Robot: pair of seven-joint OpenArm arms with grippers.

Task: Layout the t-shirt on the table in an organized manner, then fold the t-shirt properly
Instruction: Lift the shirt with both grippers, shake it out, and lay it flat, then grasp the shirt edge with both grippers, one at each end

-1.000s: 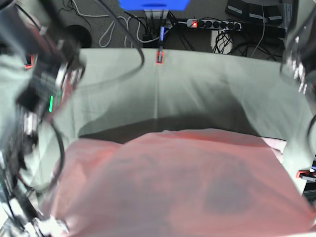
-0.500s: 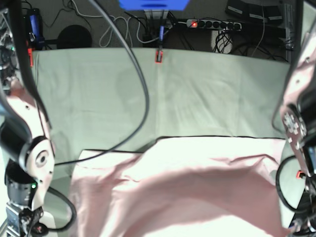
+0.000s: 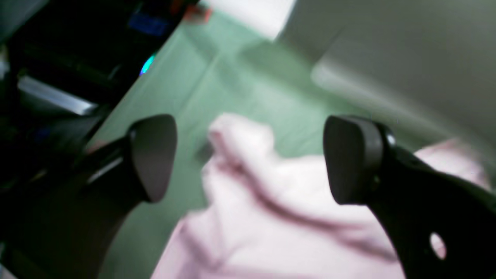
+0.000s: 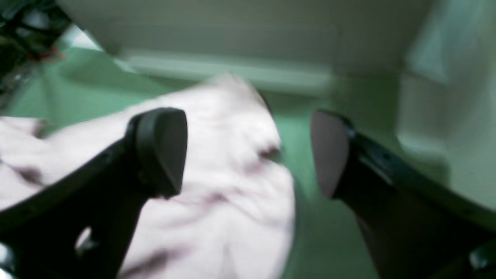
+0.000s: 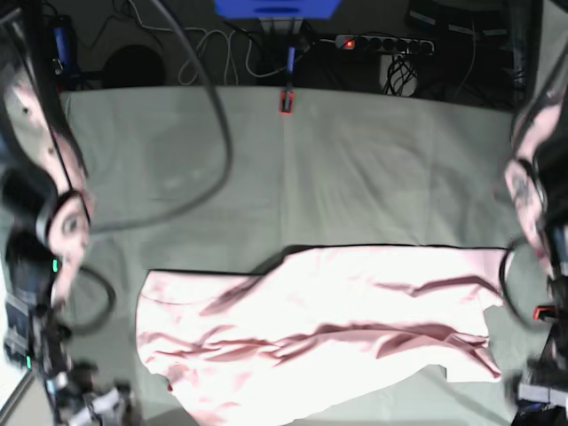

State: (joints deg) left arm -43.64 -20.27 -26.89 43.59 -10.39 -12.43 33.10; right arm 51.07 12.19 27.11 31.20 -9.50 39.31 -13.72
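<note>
1. The t-shirt (image 5: 319, 337) lies across the lower half of the base view on the bench (image 5: 355, 160), spread wide from lower left to right but not flat: long creases run through its middle and the near edge is bunched and uneven.
2. The left claw (image 3: 248, 159) stands with its jaws wide apart and nothing between them; a rumpled corner of the pink cloth shows below it, clear of both pads.
3. The right claw (image 4: 248, 151) is likewise spread wide and empty, with shirt fabric beneath and to the left of the frame.
4. Judged from this, the laying-out is partly done: the shirt is down and roughly stretched, though sleeves and hem cannot be told apart.
5. Smoothing and every fold remain.
</note>
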